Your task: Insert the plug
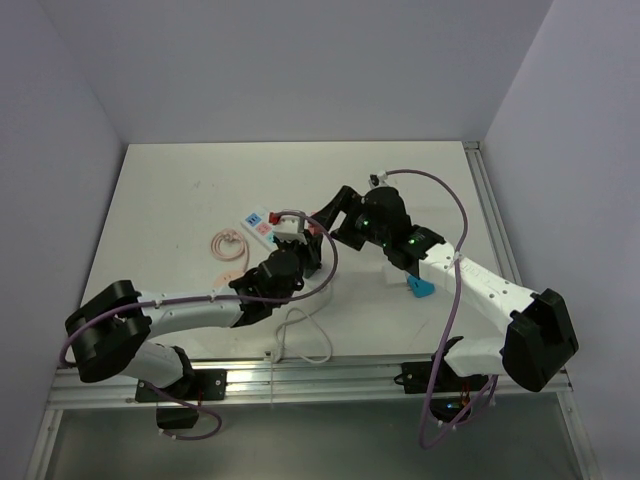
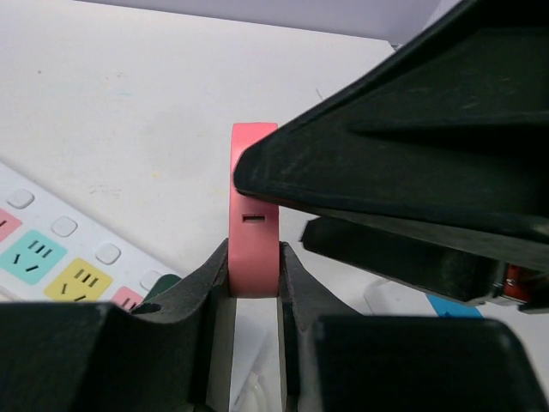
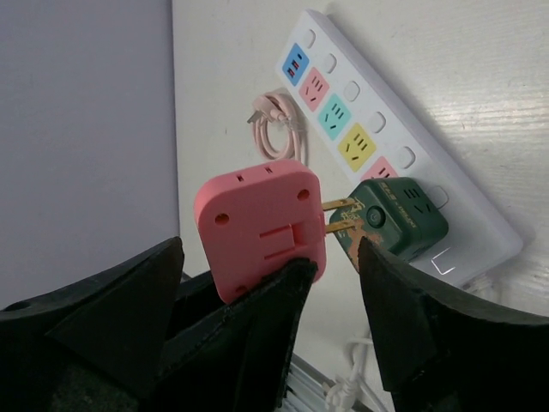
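Plug (image 3: 262, 227), pink and flat, hangs high above the white power strip (image 3: 425, 167), and its two brass prongs (image 3: 339, 206) point sideways toward the green adapter (image 3: 399, 219) that sits on the strip's near end. The prong tips overlap the adapter in the right wrist view, but they are well above it. The long axis of the prongs seems to run more along the strip than down into it, so I judge the coming move depends on lining them up with a slot, in the adapter or in a free one like the yellow socket (image 3: 356, 148). The left gripper (image 2: 255, 279) is clamped on the plug's lower edge. The right gripper (image 3: 270, 249) is spread wide with one finger on each side of the plug; contact with it is not clear
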`<state>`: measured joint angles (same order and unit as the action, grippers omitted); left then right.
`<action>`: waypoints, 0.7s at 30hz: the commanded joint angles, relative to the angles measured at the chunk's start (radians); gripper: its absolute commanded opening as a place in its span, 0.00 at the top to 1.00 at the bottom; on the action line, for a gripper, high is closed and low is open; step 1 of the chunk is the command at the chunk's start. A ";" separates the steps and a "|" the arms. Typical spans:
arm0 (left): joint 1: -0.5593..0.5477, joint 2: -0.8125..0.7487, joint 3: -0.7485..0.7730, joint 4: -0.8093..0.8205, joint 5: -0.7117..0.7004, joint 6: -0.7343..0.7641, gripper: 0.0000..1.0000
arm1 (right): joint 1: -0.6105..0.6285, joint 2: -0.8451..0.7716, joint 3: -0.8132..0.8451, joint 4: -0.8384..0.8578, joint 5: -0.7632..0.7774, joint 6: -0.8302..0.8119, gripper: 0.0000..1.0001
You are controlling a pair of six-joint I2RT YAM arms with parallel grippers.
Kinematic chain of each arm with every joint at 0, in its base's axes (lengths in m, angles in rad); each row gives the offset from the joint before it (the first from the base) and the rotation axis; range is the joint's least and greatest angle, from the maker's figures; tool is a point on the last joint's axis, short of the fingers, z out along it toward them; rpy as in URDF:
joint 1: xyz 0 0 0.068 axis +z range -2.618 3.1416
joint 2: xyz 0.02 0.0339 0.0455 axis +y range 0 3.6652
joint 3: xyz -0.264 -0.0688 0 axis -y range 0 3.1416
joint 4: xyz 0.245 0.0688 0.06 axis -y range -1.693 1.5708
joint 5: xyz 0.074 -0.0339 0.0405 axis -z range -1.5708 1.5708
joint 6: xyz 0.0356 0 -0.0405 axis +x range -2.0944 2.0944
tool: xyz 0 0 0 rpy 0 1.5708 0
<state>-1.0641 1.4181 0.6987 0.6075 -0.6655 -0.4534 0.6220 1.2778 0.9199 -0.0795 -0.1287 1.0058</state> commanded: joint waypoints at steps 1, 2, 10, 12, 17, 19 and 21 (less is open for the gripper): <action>0.021 -0.048 -0.016 0.023 -0.009 -0.010 1.00 | 0.001 -0.034 0.027 -0.015 0.004 -0.013 0.09; 0.026 -0.059 -0.027 0.018 -0.005 -0.010 1.00 | -0.005 -0.034 0.027 -0.019 0.004 -0.016 0.07; 0.059 -0.231 -0.110 -0.080 0.015 -0.040 1.00 | -0.053 -0.090 -0.013 -0.005 0.015 -0.052 0.02; 0.072 -0.300 -0.142 -0.121 0.023 -0.070 1.00 | -0.059 -0.095 -0.038 0.020 0.012 -0.062 0.02; 0.114 -0.406 -0.176 -0.219 0.133 -0.097 1.00 | -0.061 -0.049 -0.072 0.075 -0.061 -0.191 0.04; 0.154 -0.442 -0.185 -0.255 0.185 -0.096 1.00 | -0.058 -0.012 -0.066 0.072 -0.071 -0.260 0.05; 0.196 -0.485 -0.214 -0.262 0.234 -0.094 1.00 | -0.059 0.008 -0.076 0.075 -0.103 -0.314 0.07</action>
<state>-0.9157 0.9859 0.5152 0.3820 -0.5346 -0.5282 0.5648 1.2633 0.8558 -0.0463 -0.1745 0.8223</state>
